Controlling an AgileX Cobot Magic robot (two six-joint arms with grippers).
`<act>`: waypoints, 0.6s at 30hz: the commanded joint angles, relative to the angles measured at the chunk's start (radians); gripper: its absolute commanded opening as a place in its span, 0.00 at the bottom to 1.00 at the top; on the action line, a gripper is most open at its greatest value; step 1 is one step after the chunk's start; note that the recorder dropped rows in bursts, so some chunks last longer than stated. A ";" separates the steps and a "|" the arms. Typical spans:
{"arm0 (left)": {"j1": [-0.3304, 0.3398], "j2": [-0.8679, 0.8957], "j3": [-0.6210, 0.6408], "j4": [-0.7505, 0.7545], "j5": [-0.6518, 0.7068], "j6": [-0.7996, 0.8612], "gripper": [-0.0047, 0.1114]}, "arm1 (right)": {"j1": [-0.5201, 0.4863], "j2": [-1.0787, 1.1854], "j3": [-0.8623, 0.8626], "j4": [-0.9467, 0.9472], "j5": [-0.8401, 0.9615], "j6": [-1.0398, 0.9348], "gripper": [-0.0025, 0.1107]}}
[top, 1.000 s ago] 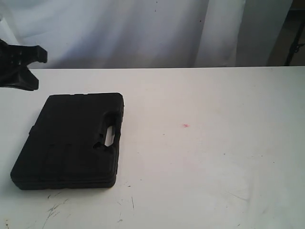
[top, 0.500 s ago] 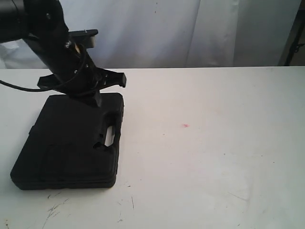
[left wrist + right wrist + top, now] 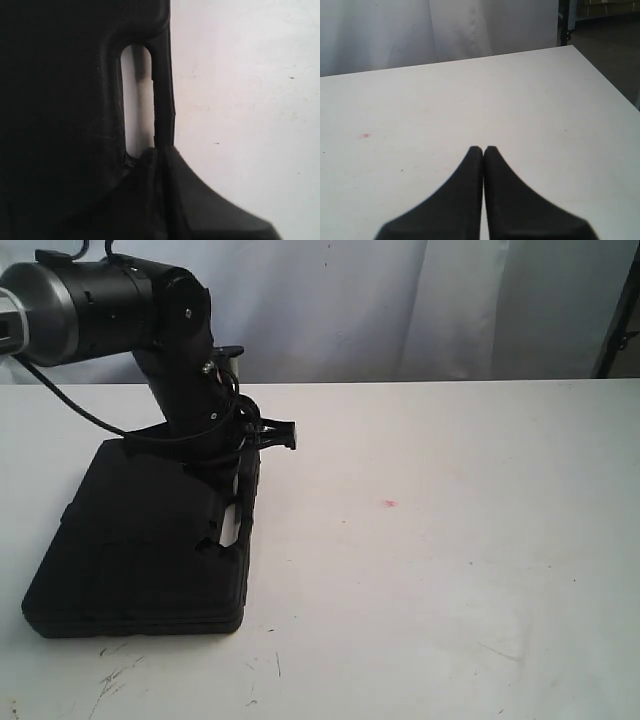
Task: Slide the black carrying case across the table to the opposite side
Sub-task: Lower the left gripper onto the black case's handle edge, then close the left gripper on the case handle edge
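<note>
Surface: a broad white tabletop [image 3: 450,570] fills most of the exterior view; matt, scuffed, with dark scratches [image 3: 115,675] at the lower left and a small pink spot [image 3: 390,504] near the middle.
Room: a white cloth backdrop [image 3: 400,310] hangs in soft folds behind the far edge; a dark strip shows at the upper right corner, too dim to identify.
Black carrying case: the case [image 3: 140,540] lies flat at the lower left of the exterior view, on the left part of the surface, its handle edge facing the centre.
Left arm: a thick black cylinder [image 3: 110,305] with a grey band enters from the upper left and bends down over the case's far right corner; a black cable [image 3: 70,405] loops below it.
Left claw: the left claw [image 3: 159,152] points down with its two fingers pressed together, holding nothing; the tips are above the handle bar at one end of the slot.
Right claw: the right claw [image 3: 483,150] is fully closed and empty, above bare white surface; the exterior view does not show it.
Case material: moulded matt black plastic, rectangular with rounded corners and shallow ribs.
Handle: an elongated rounded slot [image 3: 137,100] cut beside the edge, with white surface showing through it.
Claw fingers: smooth black, tapering to a narrow point.
</note>
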 commanded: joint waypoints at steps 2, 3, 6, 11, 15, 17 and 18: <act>-0.006 0.027 -0.017 -0.039 -0.016 -0.013 0.28 | -0.005 -0.003 0.004 -0.001 0.000 0.001 0.02; -0.006 0.032 -0.017 -0.049 -0.028 -0.013 0.32 | -0.005 -0.003 0.004 -0.001 0.000 0.001 0.02; -0.006 0.062 -0.024 -0.126 -0.066 0.033 0.41 | -0.005 -0.003 0.004 -0.001 0.000 0.001 0.02; -0.006 0.097 -0.024 -0.116 -0.081 0.031 0.40 | -0.005 -0.003 0.004 -0.001 0.000 0.001 0.02; -0.006 0.119 -0.024 -0.082 -0.103 0.005 0.40 | -0.005 -0.003 0.004 -0.001 0.000 0.001 0.02; -0.006 0.127 -0.024 -0.064 -0.103 0.005 0.40 | -0.005 -0.003 0.004 -0.001 0.000 0.001 0.02; -0.006 0.131 -0.024 -0.064 -0.103 0.005 0.41 | -0.005 -0.003 0.004 -0.001 0.000 0.001 0.02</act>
